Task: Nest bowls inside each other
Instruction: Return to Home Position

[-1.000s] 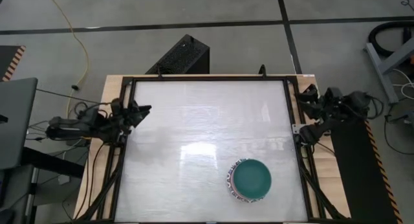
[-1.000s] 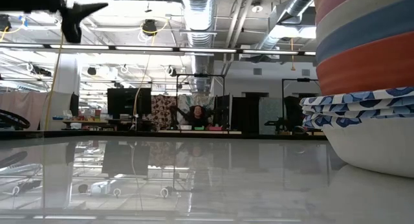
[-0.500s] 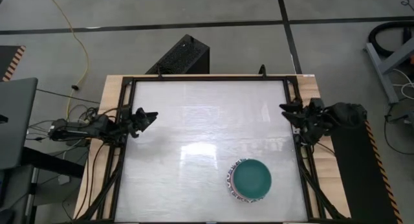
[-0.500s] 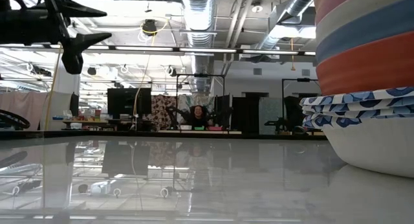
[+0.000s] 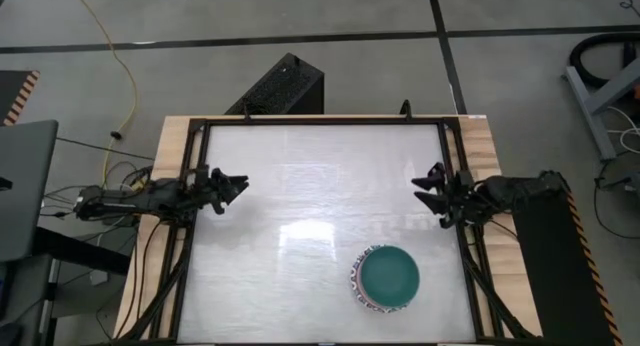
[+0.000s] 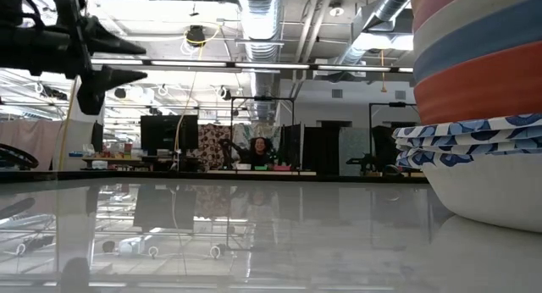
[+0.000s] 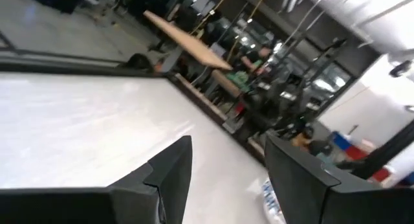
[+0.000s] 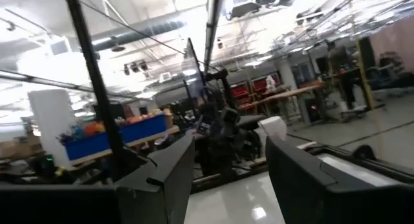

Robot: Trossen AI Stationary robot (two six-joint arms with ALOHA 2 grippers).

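Observation:
The bowls stand nested in one stack [image 5: 389, 277] on the white table's near right part, a teal bowl on top. The low view shows the stack [image 6: 483, 107] close up from the side: a white bowl rests on the table, then blue-and-white patterned rims, then orange, blue, cream and pink bowls. My left gripper [image 5: 238, 186] hovers open just inside the table's left edge and shows at the low view's upper left [image 6: 127, 60]. My right gripper [image 5: 420, 186] hovers open just inside the right edge, farther back than the stack. Nothing lies between either pair of fingers [image 7: 226, 179] [image 8: 226, 179].
A black rail frame [image 5: 455, 201] runs around the table. A black box [image 5: 280, 86] stands beyond the far edge and a large grey panel [image 5: 20, 186] off to the left. A person [image 6: 258, 149] sits far back in the room. The white tabletop [image 5: 320, 186] lies bare between the grippers.
Both arms have sunk and reached in over the table. My right gripper has come from outside the right rail toward the table's middle. My left gripper has moved a little toward the right and down. The stack has stayed where it was.

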